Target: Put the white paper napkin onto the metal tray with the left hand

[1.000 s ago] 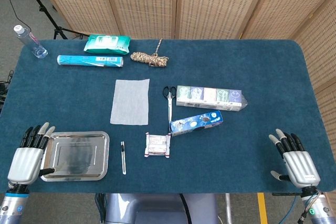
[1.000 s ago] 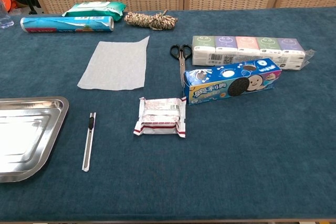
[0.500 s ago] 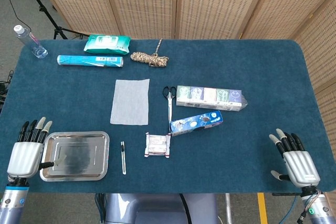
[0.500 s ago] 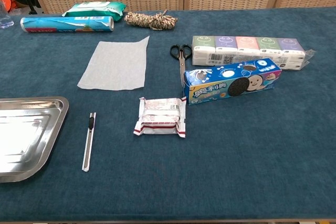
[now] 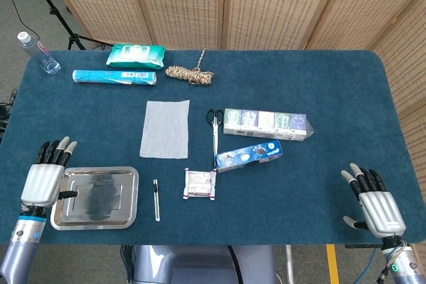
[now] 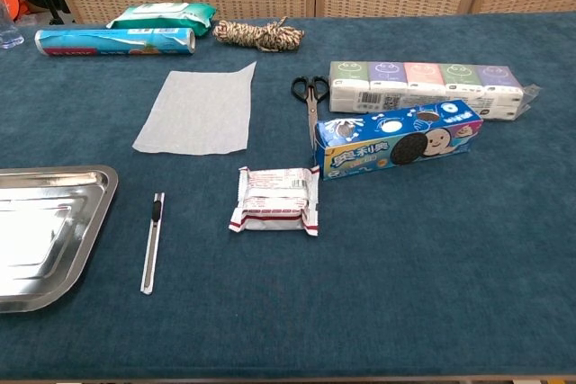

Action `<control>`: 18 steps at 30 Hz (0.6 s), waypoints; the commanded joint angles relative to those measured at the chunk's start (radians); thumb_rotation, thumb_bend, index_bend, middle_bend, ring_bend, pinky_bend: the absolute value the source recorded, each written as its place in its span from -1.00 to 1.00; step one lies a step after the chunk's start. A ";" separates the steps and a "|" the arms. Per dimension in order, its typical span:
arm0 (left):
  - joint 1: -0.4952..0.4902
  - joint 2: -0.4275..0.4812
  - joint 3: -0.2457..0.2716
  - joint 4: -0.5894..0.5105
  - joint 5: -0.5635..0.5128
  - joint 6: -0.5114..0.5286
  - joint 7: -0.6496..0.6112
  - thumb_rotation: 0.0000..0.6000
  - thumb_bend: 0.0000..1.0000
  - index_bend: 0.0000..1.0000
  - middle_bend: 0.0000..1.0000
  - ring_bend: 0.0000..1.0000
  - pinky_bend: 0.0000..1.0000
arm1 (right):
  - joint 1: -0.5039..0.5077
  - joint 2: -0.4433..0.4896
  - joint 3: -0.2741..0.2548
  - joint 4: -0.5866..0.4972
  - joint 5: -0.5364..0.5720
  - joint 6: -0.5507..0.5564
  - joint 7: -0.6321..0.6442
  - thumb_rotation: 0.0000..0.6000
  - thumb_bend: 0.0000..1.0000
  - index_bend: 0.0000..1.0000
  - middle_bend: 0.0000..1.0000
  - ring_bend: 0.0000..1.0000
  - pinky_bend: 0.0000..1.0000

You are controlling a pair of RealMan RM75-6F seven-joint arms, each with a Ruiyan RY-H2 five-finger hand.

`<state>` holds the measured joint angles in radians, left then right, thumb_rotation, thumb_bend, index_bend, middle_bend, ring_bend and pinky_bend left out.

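Observation:
A white paper napkin [image 5: 165, 128] [image 6: 197, 111] lies flat on the blue cloth, left of centre. The empty metal tray [image 5: 95, 197] [image 6: 40, 233] sits at the front left, nearer me than the napkin. My left hand [image 5: 45, 178] hovers at the tray's left edge, fingers extended and apart, holding nothing. At the front right corner my right hand [image 5: 373, 203] hovers open and empty. Neither hand appears in the chest view.
A thin utility knife [image 5: 156, 199], a wrapped snack pack [image 5: 200, 184], scissors [image 5: 214, 126], a blue cookie box [image 5: 249, 155] and a tissue multipack [image 5: 266, 123] lie mid-table. A rope coil [image 5: 190, 74], wipes pack [image 5: 136, 55], blue roll [image 5: 114, 77] and bottle [image 5: 37, 52] line the far edge.
My left hand has moved forward along the tray's left side, its fingertips now further up the table. The right hand and the napkin have stayed put.

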<state>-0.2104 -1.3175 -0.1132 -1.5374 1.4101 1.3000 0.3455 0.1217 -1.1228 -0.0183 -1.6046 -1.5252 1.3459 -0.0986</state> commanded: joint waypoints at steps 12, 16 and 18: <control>-0.186 -0.086 -0.112 -0.018 -0.088 -0.138 -0.013 -0.25 -0.77 -0.84 -1.00 -1.00 -1.00 | -0.002 0.002 -0.001 0.013 -0.027 0.022 0.038 1.00 -1.00 -0.78 -1.00 -1.00 -1.00; -0.212 -0.106 -0.114 -0.031 -0.112 -0.165 -0.012 -0.24 -0.76 -0.77 -1.00 -1.00 -1.00 | -0.003 0.003 0.000 0.015 -0.027 0.023 0.045 1.00 -1.00 -0.77 -1.00 -1.00 -1.00; -0.226 -0.117 -0.113 -0.040 -0.128 -0.181 -0.015 -0.24 -0.76 -0.74 -1.00 -1.00 -1.00 | -0.003 0.004 -0.001 0.016 -0.029 0.025 0.048 1.00 -1.00 -0.77 -1.00 -1.00 -1.00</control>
<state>-0.4289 -1.4276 -0.2260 -1.5717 1.2903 1.1272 0.3315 0.1188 -1.1188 -0.0191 -1.5891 -1.5542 1.3707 -0.0509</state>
